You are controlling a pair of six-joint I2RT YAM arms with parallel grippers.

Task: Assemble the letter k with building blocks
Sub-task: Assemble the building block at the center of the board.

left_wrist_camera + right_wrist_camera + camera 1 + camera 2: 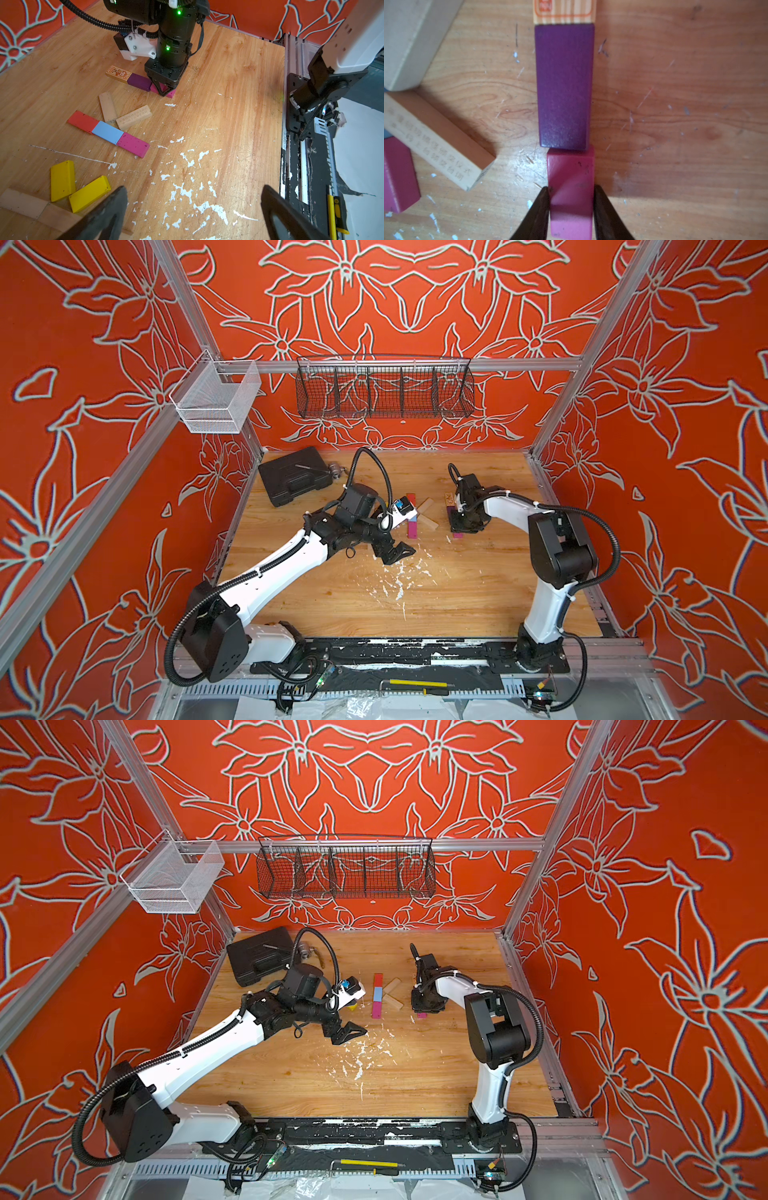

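A red [83, 121], a blue [107, 133] and a magenta block [133, 145] lie end to end in a line, with two pale wood blocks [107, 108] [134, 117] angled off it. Beside them a second line holds a printed wood block [564, 12] and a purple block [564, 87]. At the purple block's end lies another magenta block [571, 166], and my right gripper [571, 187] is shut on its sides. My left gripper [194, 188] hangs open over bare table near two yellow blocks [62, 180] [89, 194]. Both grippers show in a top view, left [395, 551] and right [459, 531].
A black plastic case [293, 481] lies at the table's back left corner. White paint flecks [399, 580] scatter across the middle. A black wire basket [384, 387] and a white mesh basket [216, 400] hang above the table. Long pale bars [22, 202] lie by the yellow blocks.
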